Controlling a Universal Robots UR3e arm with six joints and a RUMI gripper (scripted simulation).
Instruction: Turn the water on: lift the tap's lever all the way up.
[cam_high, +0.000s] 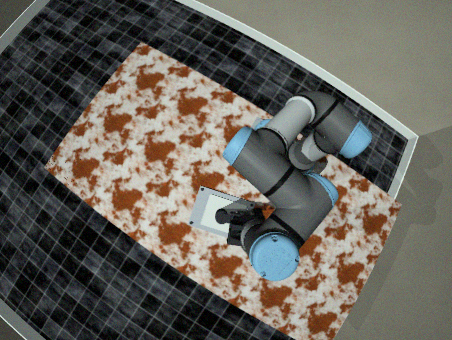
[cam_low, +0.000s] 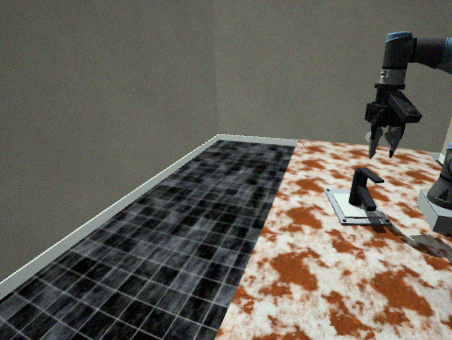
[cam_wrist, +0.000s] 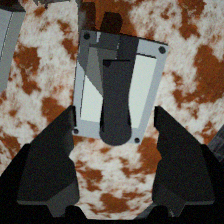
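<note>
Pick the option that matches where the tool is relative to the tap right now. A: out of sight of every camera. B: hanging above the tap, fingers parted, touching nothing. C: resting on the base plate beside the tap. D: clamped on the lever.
B: in the exterior view the tool hangs in the air above the tap, and the wrist view shows its fingers apart with the lever below between them, ungripped.
</note>
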